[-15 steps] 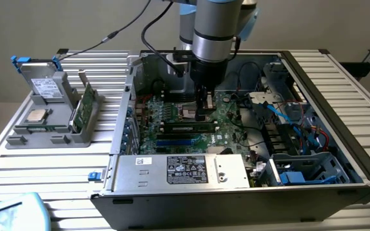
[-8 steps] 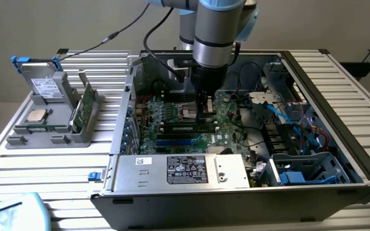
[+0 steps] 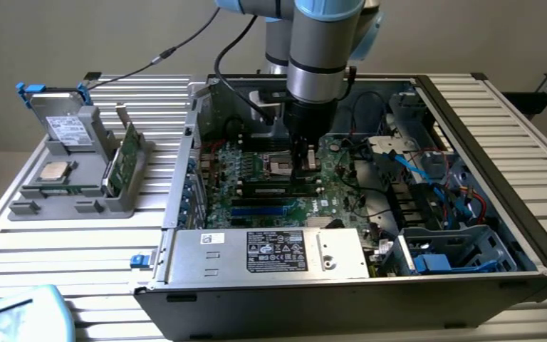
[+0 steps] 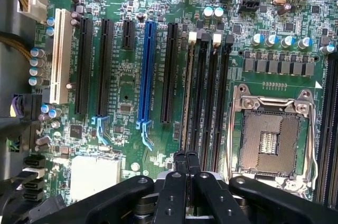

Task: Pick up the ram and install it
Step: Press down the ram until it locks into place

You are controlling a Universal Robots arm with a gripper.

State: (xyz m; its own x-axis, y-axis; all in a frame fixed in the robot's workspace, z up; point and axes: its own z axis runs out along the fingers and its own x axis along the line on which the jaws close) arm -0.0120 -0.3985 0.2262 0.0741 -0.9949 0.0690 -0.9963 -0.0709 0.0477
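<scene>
The arm (image 3: 323,43) is cut off by the exterior view's top edge. The motherboard (image 3: 254,178) is partly hidden behind it. The label (image 3: 275,251) text is too small to read.

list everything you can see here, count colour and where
computer case: one, black, open on the slatted table
motherboard: one, green, inside the case
ram: one, dark stick, standing edge-on in the memory slot next to the black expansion slot
CPU socket: one, silver frame, empty, beside the memory slots
blue expansion slot: one, among black slots
power supply: one, silver, at the case's near edge
grey holder: one, at the exterior view's left, holding a drive, a CPU chip and a green card
slatted table: one, silver
end effector: one, black, shut, at the ram's end
</scene>
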